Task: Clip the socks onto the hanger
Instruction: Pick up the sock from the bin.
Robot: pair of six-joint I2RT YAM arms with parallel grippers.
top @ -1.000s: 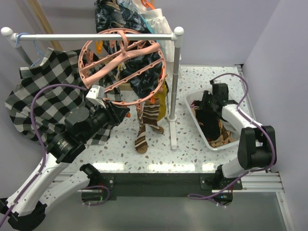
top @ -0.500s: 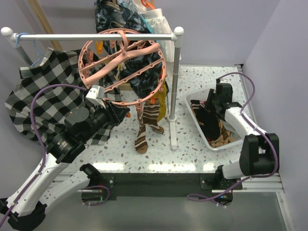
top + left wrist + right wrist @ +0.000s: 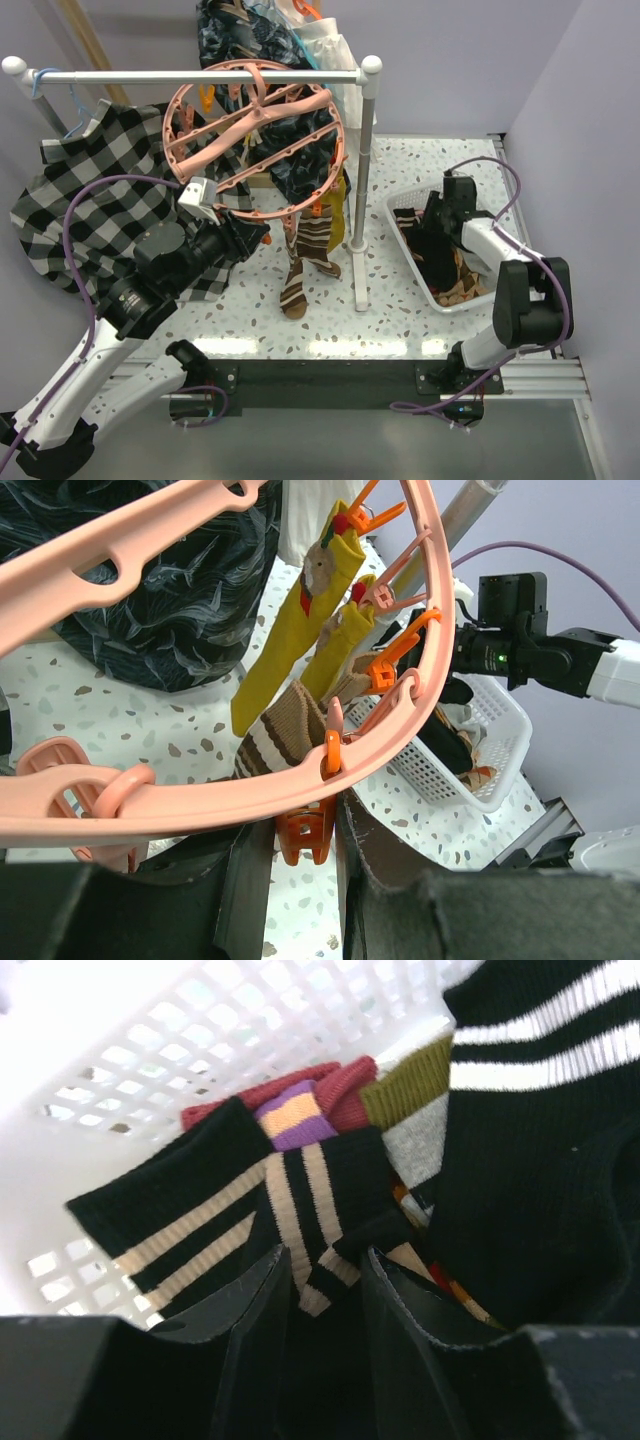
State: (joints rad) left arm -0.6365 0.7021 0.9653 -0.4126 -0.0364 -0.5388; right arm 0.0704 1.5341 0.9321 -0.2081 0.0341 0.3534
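I'm bolted to an aluminium frame [image 3: 530,378] at a terrazzo worktop [image 3: 400,300] boxed in by plain lilac walls [image 3: 590,110]: a lab test cell staging laundry.

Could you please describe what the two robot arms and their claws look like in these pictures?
Both arms have white links joined by black cylindrical joints. A purple cable runs along the left arm and another along the right arm. The left claw and the right claw each have two flat black fingers. A small white block sits near the left wrist.
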